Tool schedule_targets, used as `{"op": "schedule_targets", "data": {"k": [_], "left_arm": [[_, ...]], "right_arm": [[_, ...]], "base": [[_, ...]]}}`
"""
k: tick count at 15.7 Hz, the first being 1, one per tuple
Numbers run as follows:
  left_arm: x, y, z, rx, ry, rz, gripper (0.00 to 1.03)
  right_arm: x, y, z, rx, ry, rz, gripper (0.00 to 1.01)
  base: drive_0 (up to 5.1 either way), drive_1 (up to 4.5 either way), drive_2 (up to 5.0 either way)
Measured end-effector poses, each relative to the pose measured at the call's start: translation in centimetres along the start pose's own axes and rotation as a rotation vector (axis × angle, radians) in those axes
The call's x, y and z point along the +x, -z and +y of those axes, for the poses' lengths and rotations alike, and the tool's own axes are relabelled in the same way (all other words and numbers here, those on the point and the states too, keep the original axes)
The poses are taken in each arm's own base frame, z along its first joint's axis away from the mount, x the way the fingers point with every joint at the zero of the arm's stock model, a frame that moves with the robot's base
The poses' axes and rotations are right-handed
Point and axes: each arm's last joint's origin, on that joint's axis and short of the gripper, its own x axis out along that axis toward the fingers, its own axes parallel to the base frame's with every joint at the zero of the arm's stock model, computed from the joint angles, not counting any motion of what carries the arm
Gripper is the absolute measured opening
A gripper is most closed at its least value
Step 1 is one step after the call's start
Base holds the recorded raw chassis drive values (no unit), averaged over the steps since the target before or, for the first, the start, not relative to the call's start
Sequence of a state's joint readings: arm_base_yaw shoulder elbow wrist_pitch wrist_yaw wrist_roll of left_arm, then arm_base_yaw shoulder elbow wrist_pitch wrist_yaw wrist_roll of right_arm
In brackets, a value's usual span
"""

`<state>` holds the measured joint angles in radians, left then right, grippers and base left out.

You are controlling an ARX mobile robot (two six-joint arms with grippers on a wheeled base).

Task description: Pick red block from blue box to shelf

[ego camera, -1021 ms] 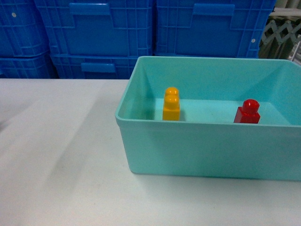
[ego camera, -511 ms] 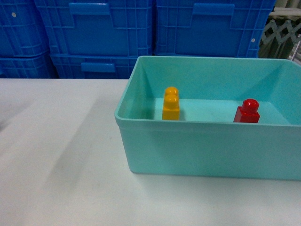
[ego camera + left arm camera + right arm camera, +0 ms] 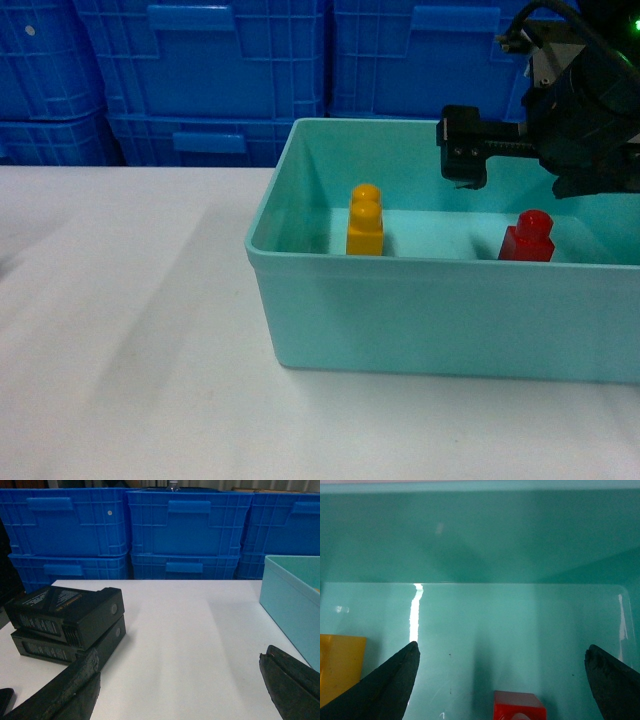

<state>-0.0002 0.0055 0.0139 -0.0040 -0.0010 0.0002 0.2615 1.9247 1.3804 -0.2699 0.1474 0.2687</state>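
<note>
The red block [image 3: 527, 238] stands upright on the floor of the blue box [image 3: 400, 262], towards its right side. From the right wrist, the red block [image 3: 519, 705] shows at the bottom edge, roughly midway between the fingers and farther from the camera than their tips. My right gripper [image 3: 502, 647] is open and empty over the box interior. In the head view the right arm [image 3: 585, 110] hangs above the box's back right, one black finger [image 3: 460, 148] pointing left. My left gripper [image 3: 179, 656] is open above the white table. The shelf is out of view.
An orange-yellow two-stud brick [image 3: 365, 221] stands in the box left of the red block. Dark blue ribbed crates [image 3: 220, 70] are stacked behind the table. Two stacked black battery packs [image 3: 70, 622] lie left of my left gripper. The box wall [image 3: 292, 600] is at its right.
My right arm has come into the head view from the upper right and now hangs over the box. Neither brick has moved.
</note>
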Motion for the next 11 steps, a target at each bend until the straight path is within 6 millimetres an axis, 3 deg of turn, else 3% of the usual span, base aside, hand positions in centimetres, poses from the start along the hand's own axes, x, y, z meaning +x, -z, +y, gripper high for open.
{"op": "schedule_targets", "data": {"k": [3, 7, 11], "left_arm": [[0.0, 0.0, 0.0, 0.0, 0.0, 0.0, 0.98], [0.0, 0.0, 0.0, 0.0, 0.0, 0.0, 0.98], [0.0, 0.0, 0.0, 0.0, 0.0, 0.0, 0.98]], "right_arm": [[0.5, 0.2, 0.0, 0.002, 0.006, -0.004, 0.98], [3.0, 1.9, -0.1, 0.01, 0.039, 0.073, 0.98], [3.5, 3.0, -0.4, 0.064, 0.081, 0.12, 0.98]], "base": [[0.0, 0.0, 0.0], [0.0, 0.0, 0.0], [0.0, 0.0, 0.0]]}}
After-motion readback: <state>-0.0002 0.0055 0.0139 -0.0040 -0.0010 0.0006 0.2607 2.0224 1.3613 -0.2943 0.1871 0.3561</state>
